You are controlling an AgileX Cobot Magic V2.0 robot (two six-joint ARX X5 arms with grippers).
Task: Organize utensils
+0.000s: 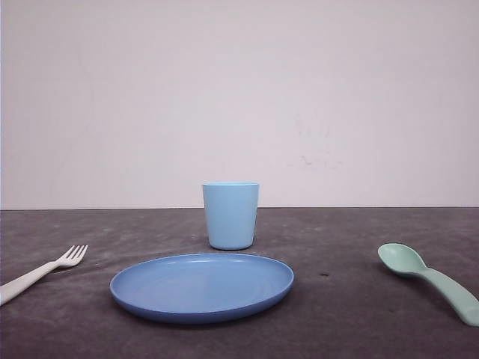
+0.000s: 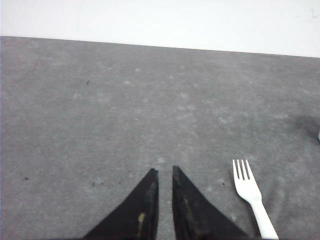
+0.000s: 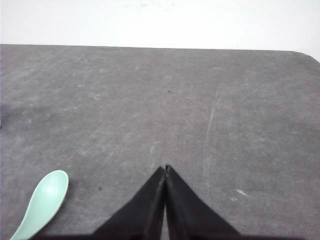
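Front view: a round blue plate [image 1: 202,286] sits in the middle of the dark grey table [image 1: 337,314], with a light blue cup [image 1: 230,215] standing upright just behind it. A white fork [image 1: 41,274] lies flat on the table to the left of the plate, apart from it, tines pointing toward the cup side. A mint-green spoon [image 1: 430,280] lies flat to the right of the plate, well apart from it, bowl facing up and handle running toward the near right edge.

Left wrist view: the left gripper [image 2: 165,171] hangs over bare table, its two black fingers [image 2: 142,210] nearly together with only a thin slit between the tips, holding nothing. The fork [image 2: 250,192] lies just beside the fingers, off to one side of them and not touching, its tines pointing the same way as the fingertips.

Right wrist view: the right gripper [image 3: 165,168] has its fingers pressed together at the tips, empty. The spoon [image 3: 42,202] lies well off to the side of the fingers, bowl up, with clear table between them.
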